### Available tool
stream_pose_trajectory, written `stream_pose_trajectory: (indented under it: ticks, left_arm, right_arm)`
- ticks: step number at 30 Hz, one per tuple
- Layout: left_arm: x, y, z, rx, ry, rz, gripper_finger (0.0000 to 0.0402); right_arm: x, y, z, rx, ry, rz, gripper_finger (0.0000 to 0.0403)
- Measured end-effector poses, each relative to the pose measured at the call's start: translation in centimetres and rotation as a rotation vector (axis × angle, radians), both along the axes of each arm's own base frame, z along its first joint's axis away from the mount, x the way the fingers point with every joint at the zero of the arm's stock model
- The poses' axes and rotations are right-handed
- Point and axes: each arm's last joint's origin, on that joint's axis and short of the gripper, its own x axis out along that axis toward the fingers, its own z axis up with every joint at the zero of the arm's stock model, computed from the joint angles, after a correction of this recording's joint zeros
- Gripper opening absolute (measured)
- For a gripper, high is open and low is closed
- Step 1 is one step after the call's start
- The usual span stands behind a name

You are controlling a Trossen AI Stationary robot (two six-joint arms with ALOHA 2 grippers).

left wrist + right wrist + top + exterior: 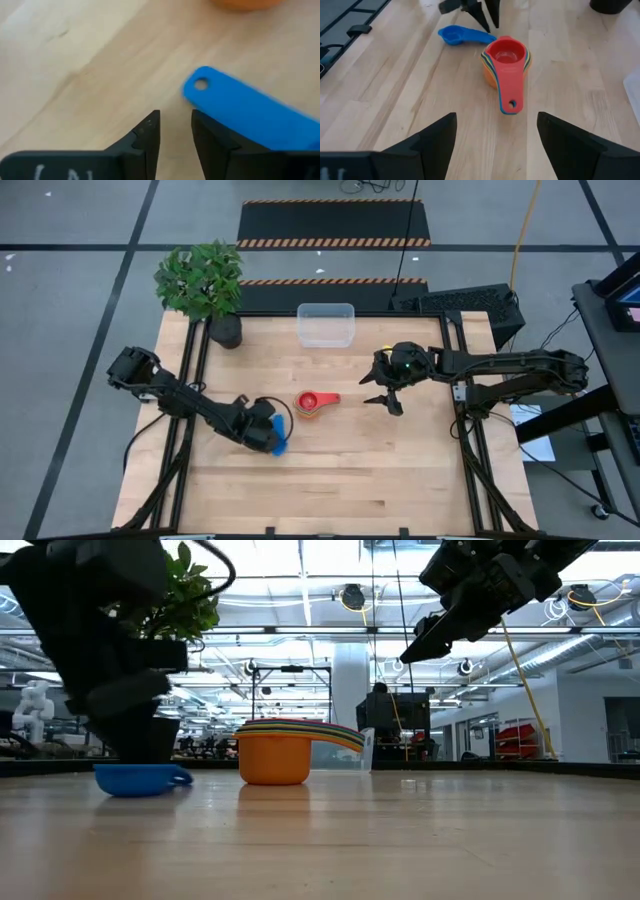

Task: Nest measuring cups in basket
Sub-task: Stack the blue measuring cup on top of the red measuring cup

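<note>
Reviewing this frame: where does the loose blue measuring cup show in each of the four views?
High view: blue measuring cup by the left tool, left of the nested stack.
Low view: on the table at left, stack to its right.
Left wrist view: only its handle.
Right wrist view: beyond the stack, far side.
Shared landmark: the stack.

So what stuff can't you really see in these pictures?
- How many cups sit in the nested stack: only the red one on top shows whole, the rest are rims.
- The blue cup's bowl: cut off by the left wrist picture's edge.
- The left gripper in the low view: a dark blur, too close.
- The basket in the low view: mostly hidden behind the stack.
</note>
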Motion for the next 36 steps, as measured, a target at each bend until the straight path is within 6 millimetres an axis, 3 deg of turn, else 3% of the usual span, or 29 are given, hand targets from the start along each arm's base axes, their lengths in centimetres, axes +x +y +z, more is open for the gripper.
stream_pose_trajectory:
  ticks: [11, 21, 30, 36]
  left_arm:
    - [2.5, -0.2, 0.7, -0.033, -0.153, -0.194, 0.0093]
    - [3.7, -1.1, -1.3, -0.102, -0.131, -0.309, 0.0093]
    - [5.2, -2.8, -0.2, -0.180, -0.318, -0.572, 0.0092]
    - [5.2, -3.7, 0.2, -0.188, -0.356, -0.671, 0.0092]
  right_arm:
    - [0.0, 0.0, 0.0, 0.001, 0.002, 0.000, 0.0267]
    - [0.0, 0.0, 0.0, 0.002, 0.005, 0.001, 0.0267]
    - [0.0, 0.0, 0.0, 0.000, 0.008, 0.003, 0.0267]
    - [0.0, 0.0, 0.0, -0.015, 0.004, 0.014, 0.0267]
